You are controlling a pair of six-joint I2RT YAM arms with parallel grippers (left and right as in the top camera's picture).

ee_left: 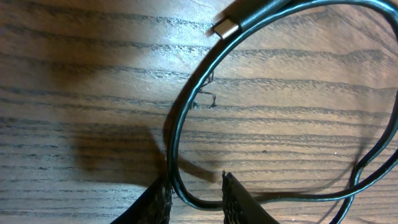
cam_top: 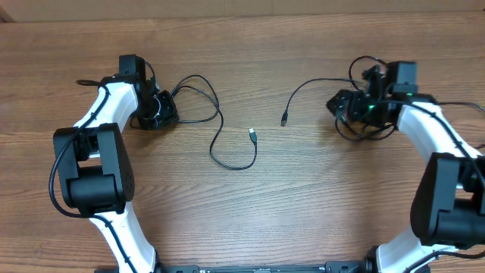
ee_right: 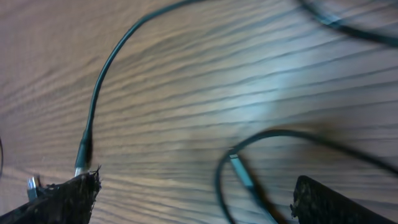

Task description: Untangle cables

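Wooden table [cam_top: 318,197], two black cables on it, lying apart.
Your left gripper [cam_top: 158,110] is narrowly parted, the left cable [cam_top: 233,167] running loose between its fingers [ee_left: 239,202]; well to its right, your right gripper [cam_top: 346,105] gapes wide over the right cable [cam_top: 294,92].

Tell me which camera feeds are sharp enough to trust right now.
Overhead: sharp and evenly lit, cables easy to trace. Left wrist: cable and plug crisp, heavy shadow on the left. Right wrist: blurred throughout, pale glare on the table.
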